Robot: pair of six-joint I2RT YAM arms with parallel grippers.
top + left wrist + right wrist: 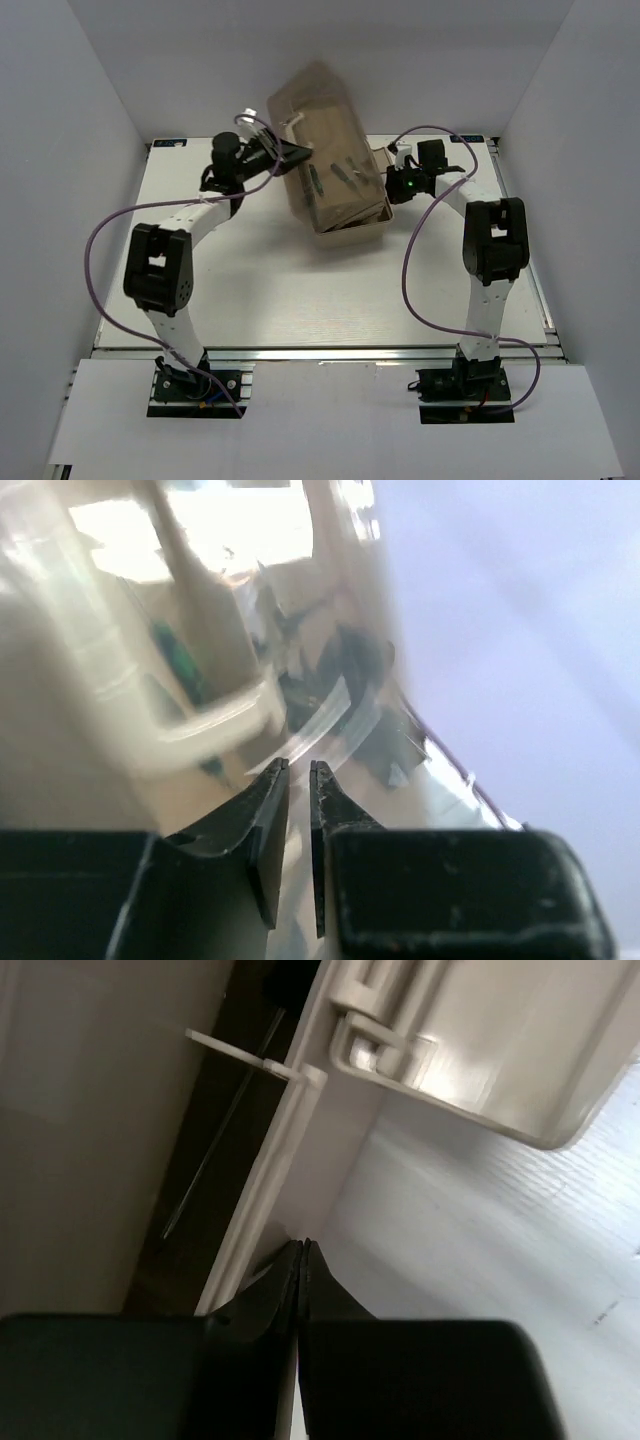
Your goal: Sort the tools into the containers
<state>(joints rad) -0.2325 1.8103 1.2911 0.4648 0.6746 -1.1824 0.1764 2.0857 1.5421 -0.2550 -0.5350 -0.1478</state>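
Note:
The beige toolbox [358, 226] stands at the back middle of the table, its translucent brown lid [315, 105] tilted over it. Several dark green-handled tools [343, 176] show through the lid. My left gripper [300, 152] is at the lid's left edge. In the left wrist view the jaws [299, 766] are nearly closed on the thin lid [340, 705], and a green handle [178, 660] shows behind it. My right gripper [389, 186] is shut and empty. Its tips [303, 1244] rest against the foot of the box's right wall [285, 1155]. A slim tool shaft [210, 1160] lies in the dark interior.
A beige fold-out tray [480, 1060] of the box hangs above the white table [480, 1260] in the right wrist view. White walls enclose the table on the left, back and right. Purple cables [100, 235] loop from both arms.

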